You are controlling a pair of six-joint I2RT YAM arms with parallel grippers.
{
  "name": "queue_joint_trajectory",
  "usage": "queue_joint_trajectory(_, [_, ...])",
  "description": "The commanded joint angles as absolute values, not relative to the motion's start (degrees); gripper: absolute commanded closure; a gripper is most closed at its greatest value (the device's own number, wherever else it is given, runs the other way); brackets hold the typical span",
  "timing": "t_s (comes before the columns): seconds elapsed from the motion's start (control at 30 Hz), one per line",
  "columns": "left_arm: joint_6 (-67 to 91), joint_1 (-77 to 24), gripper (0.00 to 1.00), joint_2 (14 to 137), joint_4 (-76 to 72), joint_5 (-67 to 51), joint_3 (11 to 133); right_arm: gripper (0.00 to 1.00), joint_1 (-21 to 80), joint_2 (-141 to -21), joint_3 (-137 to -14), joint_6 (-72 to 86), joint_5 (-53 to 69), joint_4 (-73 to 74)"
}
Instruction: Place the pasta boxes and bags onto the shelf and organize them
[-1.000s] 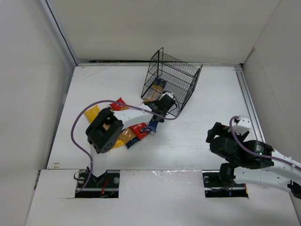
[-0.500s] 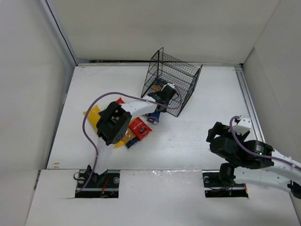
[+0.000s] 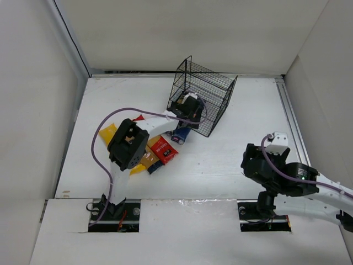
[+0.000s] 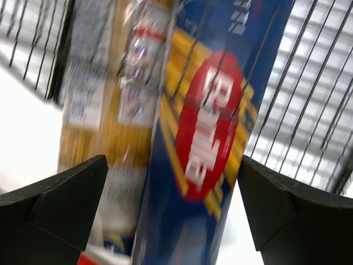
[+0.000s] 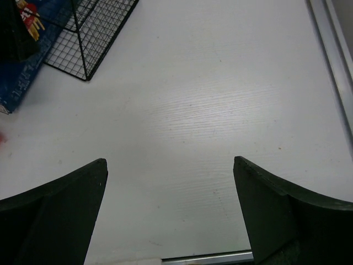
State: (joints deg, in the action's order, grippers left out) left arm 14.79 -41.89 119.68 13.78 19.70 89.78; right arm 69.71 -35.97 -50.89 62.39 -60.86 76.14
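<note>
The shelf (image 3: 212, 94), a black wire-mesh rack, stands tilted at the back middle of the table. My left gripper (image 3: 186, 106) reaches into its near opening, jaws open. In the left wrist view a dark blue pasta box (image 4: 209, 138) with a red label stands between the open fingers, and a clear spaghetti bag (image 4: 105, 110) leans beside it against the mesh (image 4: 322, 105). The box's lower end (image 3: 181, 134) pokes out of the shelf. A red bag (image 3: 164, 149) and yellow bags (image 3: 108, 132) lie in a pile to the left. My right gripper (image 3: 252, 159) hovers open and empty at the near right.
The left arm's purple cable (image 3: 99, 149) loops over the pile. In the right wrist view the shelf's corner (image 5: 83, 38) and the blue box (image 5: 19, 77) are at the top left, with a metal rail (image 5: 331, 49) along the table's right edge.
My left gripper carried the blue box up from the pile into the shelf's opening, then opened. The right arm shifted slightly.
</note>
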Motion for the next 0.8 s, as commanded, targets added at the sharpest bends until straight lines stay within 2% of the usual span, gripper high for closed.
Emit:
queue_joint_trajectory(0.0, [19.76,-41.57,0.0,108.65,13.88,21.27,84.31,0.0,69.52,-39.89,-54.4,49.51,-60.65,69.8])
queue_joint_trajectory(0.13, [28.19,-42.09,0.0,93.04,18.61,23.28,74.29,0.0,69.52,-46.31,-55.72,39.05,-57.41,61.81])
queue_joint_trajectory(0.2, [38.25,-42.1,0.0,87.74,23.26,27.91,68.94,0.0,69.52,-49.82,-56.43,23.97,-54.6,50.58])
queue_joint_trajectory(0.3, [48.39,-42.1,0.0,75.88,30.83,30.32,59.9,0.0,69.52,-54.55,-56.95,10.33,-46.95,36.19])
queue_joint_trajectory(0.5, [71.62,-42.63,0.0,48.64,41.48,31.03,46.07,0.0,69.52,-66.51,-59.75,-3.15,-37.37,19.0])
queue_joint_trajectory(0.6, [72.86,-42.63,0.0,37.05,42.96,31.11,41.58,0.0,69.52,-77.58,-67.04,-8.34,-33.25,15.21])
queue_joint_trajectory(0.77, [81.02,-42.63,0.0,30.59,53.77,39.18,45.94,0.0,68.91,-99.43,-84.76,-12.39,-24.8,16.16])
